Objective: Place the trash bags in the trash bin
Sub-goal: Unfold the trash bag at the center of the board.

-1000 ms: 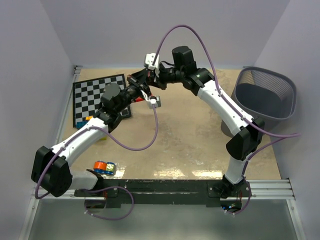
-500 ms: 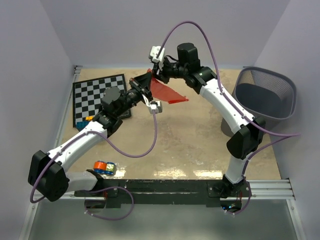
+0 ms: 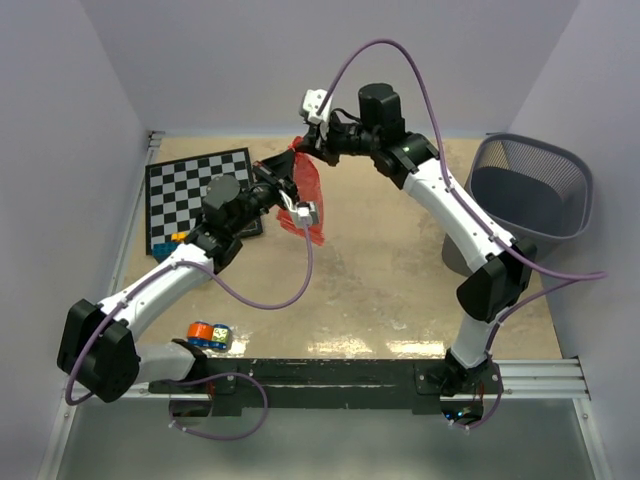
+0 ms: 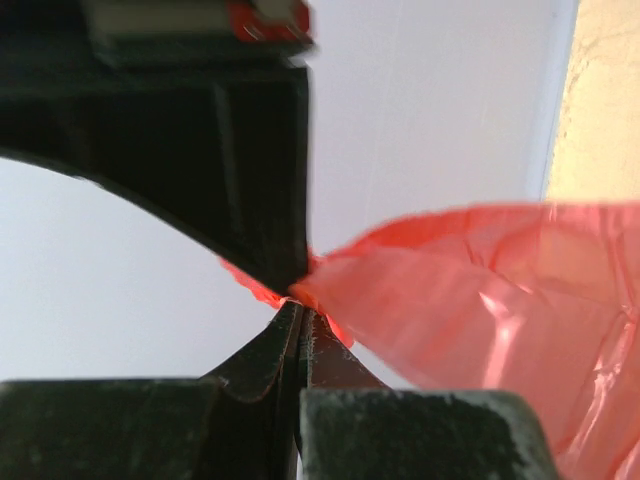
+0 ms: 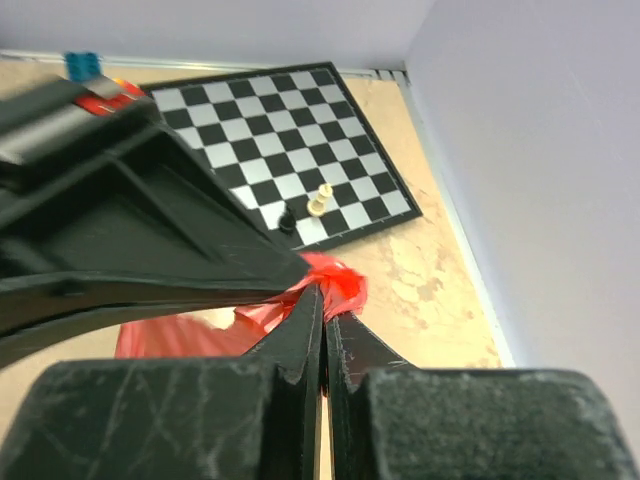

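A red-orange trash bag (image 3: 310,195) hangs limp in the air over the back middle of the table, pinched at its top corner by both grippers. My left gripper (image 3: 288,165) is shut on the bag's edge, its tips (image 4: 300,312) meeting the film (image 4: 480,300). My right gripper (image 3: 305,145) comes in from the right and is shut on the same bunched corner (image 5: 342,282), tip to tip (image 5: 322,292) with the left one. The dark mesh trash bin (image 3: 582,205) stands upright at the far right, well apart from the bag.
A chessboard (image 3: 195,195) lies at the back left, with a dark piece (image 5: 287,217) and a pale piece (image 5: 320,200) on it. Small coloured blocks (image 3: 208,335) sit near the left arm's base. Walls close in the left, back and right sides.
A second ago the grippers met with almost no red showing. Half a second ago the bag fanned out flat to the right. It now hangs straight down, and both grippers have stayed shut.
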Motion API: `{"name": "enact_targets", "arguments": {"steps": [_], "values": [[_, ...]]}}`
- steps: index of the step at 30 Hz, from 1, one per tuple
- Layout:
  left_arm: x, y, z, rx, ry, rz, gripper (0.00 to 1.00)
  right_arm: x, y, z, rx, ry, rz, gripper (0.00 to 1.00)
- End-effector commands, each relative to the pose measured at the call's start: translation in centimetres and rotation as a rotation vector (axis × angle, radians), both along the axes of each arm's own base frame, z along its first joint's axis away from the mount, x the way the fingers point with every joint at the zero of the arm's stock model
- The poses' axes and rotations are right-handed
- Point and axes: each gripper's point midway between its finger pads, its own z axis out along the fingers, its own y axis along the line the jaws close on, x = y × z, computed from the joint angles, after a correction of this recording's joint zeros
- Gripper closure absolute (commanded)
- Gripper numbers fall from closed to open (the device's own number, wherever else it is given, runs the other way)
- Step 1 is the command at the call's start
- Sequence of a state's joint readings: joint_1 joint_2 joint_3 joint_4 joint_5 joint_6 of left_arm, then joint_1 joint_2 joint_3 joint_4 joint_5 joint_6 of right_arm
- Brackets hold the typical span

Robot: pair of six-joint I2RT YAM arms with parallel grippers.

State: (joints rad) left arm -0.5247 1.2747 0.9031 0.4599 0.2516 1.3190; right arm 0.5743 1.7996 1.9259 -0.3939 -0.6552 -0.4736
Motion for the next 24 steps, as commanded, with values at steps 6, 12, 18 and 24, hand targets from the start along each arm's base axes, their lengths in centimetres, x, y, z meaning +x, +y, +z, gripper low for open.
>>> {"name": "enact_targets", "arguments": {"steps": [6,12,18,24], "values": [[-0.4,-0.7,7.6,-0.106,-0.185,-0.032,1.0,-0.8,0.7,-2.7,-0.063,-0.018,0.032,1.0],[1.3,1.0,2.3,-0.056,-0.068,0.024,1.0,-3.2,0.3,4.6,0.077,-0.084,0.072,1.0],[-1.4,0.2,2.2,-0.039,-0.044,-0.041,1.0,0.4,-0.2,2.6,0.045,-0.098,-0.062,1.0],[-2.4,-0.3,6.7,-0.096,-0.132,-0.079,1.0,1.2,0.5,-3.6,-0.062,-0.017,-0.05,1.0]]}}
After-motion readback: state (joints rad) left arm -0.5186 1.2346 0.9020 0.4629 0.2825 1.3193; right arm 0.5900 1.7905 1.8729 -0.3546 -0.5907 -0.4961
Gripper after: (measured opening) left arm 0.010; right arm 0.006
